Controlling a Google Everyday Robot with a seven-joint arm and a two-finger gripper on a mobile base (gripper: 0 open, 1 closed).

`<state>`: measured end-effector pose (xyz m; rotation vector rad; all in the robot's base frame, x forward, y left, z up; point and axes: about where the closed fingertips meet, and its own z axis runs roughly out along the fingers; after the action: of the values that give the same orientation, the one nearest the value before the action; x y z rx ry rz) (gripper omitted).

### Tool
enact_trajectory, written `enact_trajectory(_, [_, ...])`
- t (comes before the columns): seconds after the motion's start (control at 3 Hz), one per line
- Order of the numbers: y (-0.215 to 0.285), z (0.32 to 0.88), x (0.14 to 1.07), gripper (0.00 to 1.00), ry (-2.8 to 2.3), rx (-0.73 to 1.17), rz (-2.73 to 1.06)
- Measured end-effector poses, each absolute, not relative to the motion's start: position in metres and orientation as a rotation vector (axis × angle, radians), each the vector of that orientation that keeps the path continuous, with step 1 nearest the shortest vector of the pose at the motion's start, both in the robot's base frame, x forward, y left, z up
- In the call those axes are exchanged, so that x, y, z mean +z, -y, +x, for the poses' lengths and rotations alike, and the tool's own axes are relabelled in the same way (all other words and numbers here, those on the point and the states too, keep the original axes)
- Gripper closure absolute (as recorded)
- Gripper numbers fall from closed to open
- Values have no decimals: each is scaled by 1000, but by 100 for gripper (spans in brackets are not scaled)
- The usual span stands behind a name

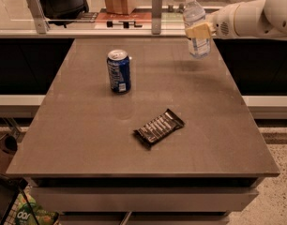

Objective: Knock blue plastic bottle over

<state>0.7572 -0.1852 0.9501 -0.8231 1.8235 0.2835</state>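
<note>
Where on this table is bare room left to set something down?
Free: the left strip beside the soda can, the front edge below the candy bar, the right side. Crowded: far right corner, where the gripper is at the blue plastic bottle.
</note>
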Motion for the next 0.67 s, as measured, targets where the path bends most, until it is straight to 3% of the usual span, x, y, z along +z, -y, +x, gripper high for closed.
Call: enact_trajectory(0.67, [190, 746, 952, 100, -1928, 226, -1030])
